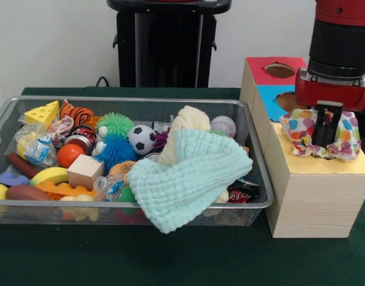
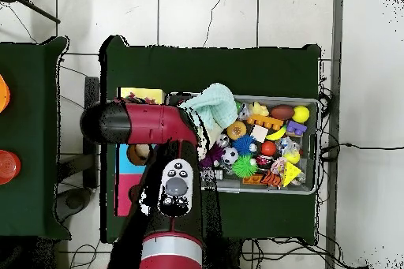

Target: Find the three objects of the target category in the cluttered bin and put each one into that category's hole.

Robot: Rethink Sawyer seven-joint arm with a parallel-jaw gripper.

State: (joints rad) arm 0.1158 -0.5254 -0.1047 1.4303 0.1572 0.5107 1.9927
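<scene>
The gripper (image 1: 327, 125) is largely buried in the polka-dot cloth (image 1: 321, 134); its fingers are closed on that cloth. The cloth lies bunched on the yellow section of the wooden box (image 1: 316, 190), covering whatever opening is there. In the overhead view the arm (image 2: 154, 128) hides most of the box. The arm comes down vertically over the box, beside the wire bin (image 1: 135, 102). A mint cloth (image 1: 188, 179) drapes over the bin's near rim, partly covering a cream cloth (image 1: 185, 128)
</scene>
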